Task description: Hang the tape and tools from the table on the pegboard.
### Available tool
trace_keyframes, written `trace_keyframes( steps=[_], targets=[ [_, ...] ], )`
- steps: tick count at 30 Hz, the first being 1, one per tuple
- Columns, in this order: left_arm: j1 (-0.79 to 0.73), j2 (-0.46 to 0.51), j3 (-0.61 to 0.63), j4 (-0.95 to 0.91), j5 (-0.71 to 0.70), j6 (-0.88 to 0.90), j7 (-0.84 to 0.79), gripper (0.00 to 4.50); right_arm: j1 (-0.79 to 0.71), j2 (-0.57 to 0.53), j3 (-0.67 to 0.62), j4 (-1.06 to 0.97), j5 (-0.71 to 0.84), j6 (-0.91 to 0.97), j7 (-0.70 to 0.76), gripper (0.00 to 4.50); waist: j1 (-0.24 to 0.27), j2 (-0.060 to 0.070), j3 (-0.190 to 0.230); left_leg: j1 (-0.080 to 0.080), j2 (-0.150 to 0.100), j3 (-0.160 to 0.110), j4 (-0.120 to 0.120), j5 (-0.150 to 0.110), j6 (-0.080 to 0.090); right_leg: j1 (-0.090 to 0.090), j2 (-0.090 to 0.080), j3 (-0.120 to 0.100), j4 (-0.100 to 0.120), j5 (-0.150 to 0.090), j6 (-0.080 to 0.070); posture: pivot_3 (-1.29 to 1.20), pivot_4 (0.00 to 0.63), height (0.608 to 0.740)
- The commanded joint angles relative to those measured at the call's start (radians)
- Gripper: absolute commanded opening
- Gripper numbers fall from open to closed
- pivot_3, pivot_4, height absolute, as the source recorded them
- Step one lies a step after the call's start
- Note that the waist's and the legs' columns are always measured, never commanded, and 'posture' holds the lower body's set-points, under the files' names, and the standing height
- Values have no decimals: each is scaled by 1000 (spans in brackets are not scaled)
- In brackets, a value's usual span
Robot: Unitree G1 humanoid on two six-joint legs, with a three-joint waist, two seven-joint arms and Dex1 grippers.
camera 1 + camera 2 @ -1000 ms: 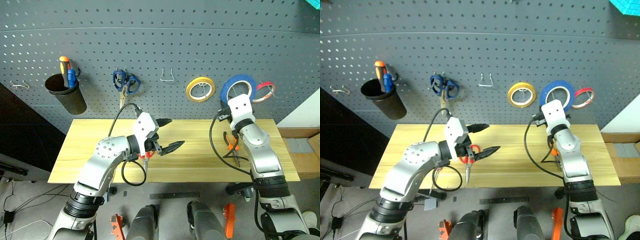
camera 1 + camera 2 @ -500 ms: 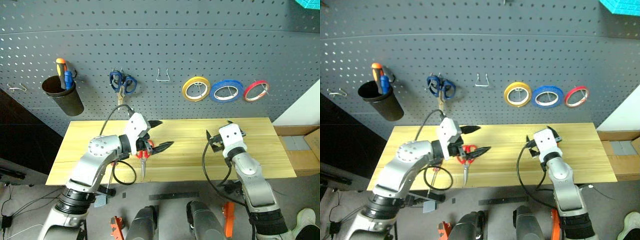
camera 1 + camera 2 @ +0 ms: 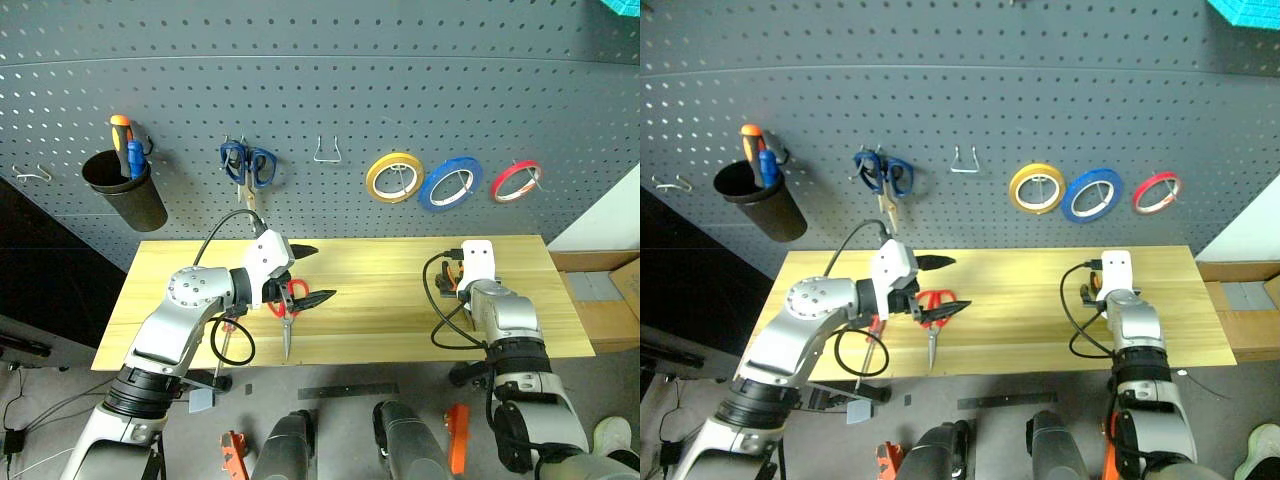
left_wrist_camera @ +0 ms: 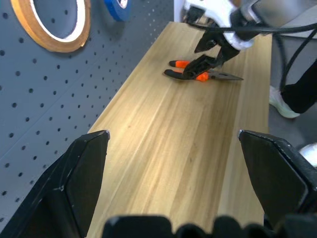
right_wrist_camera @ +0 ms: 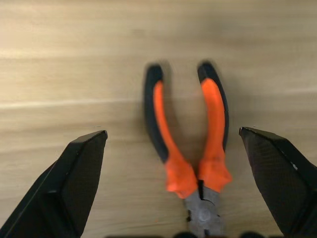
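The blue tape (image 3: pixel 452 183) hangs tilted on a hook of the dark grey pegboard (image 3: pixel 330 90), between a yellow roll and a red roll. Orange-and-black pliers (image 5: pixel 188 148) lie on the right of the light wooden table (image 3: pixel 390 320). My right gripper (image 5: pixel 172 133) is low over them, open, one finger on each side of the handles. On the left half, red-handled scissors (image 3: pixel 285 305) lie flat just under my open left gripper (image 3: pixel 306 274), which holds nothing. A slim red-handled screwdriver (image 3: pixel 876 330) lies near the front edge, partly under my left arm.
On the pegboard hang a black cup (image 3: pixel 125 190) with orange and blue handles, blue-handled scissors (image 3: pixel 248 165), a bare metal hook (image 3: pixel 327 152), the yellow roll (image 3: pixel 393 177) and the red roll (image 3: pixel 515 180). A brown box (image 3: pixel 600 300) stands right of the table.
My right gripper let go of the blue tape on its hook, opened, and dropped to the table over the pliers. The left gripper shifted slightly left and stayed open.
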Motion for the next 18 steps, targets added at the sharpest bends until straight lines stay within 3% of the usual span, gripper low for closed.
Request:
trace_keyframes(
  steps=[1, 11, 15, 18],
  targets=[
    [3, 3, 12, -55, -16, 8, -1, 4500, -53, -20, -3, 112, 15, -71, 0, 4431, -2, 0, 0, 0, 0, 0, 0, 0, 0, 0, 0, 0, 0, 0, 0, -76, 211, 740],
    [14, -3, 17, -67, -18, 21, 11, 4500, -197, -69, -24, 481, 56, -185, 22, 4431, -3, 0, 0, 1, 0, 1, 1, 0, 0, 1, 0, 1, 1, 0, 0, -61, 211, 740],
    [24, -4, 27, -68, -24, 23, 19, 4500, -224, -85, -28, 568, 72, -212, 29, 3584, -3, 0, 0, 1, 0, 1, 1, 0, 0, 1, 0, 1, 1, 0, 0, -58, 209, 740],
    [36, 0, 33, -73, -28, 27, 27, 4500, -233, -85, -35, 606, 87, -220, 31, 2578, -3, -1, 0, 1, 0, 0, 1, 0, 0, 2, 0, 0, 1, 0, 0, -54, 208, 740]
  ],
)
